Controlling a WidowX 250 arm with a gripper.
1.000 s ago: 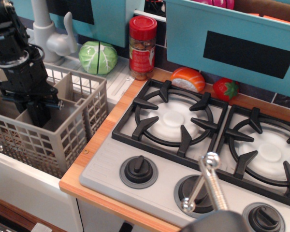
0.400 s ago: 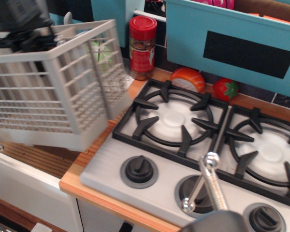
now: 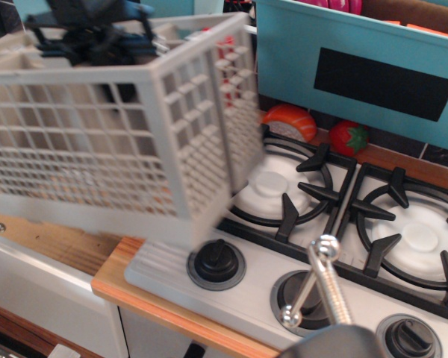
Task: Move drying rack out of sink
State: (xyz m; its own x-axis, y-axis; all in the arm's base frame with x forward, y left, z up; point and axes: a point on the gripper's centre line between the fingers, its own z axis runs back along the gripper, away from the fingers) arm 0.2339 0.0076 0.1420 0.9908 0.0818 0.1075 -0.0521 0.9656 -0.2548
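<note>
We see the drying rack (image 3: 119,142) lifted clear in the air, blurred, its right corner over the left burner (image 3: 272,186) of the stove. The gripper (image 3: 97,37) reaches into it from twelve o'clock, apparently holding an inner divider; we cannot tell how far its jaws close. The sink is mostly hidden.

Drying rack (image 3: 119,142) lifted clear, blurred, hanging over wooden counter (image 3: 127,272) edge and left part of stove (image 3: 343,246). Dark pincer (image 3: 97,33) reaching into rack top; jaw state not discernible. Red-capped spice jar (image 3: 225,46) glimpsed through lattice. Sushi toy (image 3: 287,123) and strawberry toy (image 3: 349,137) behind burners.
</note>
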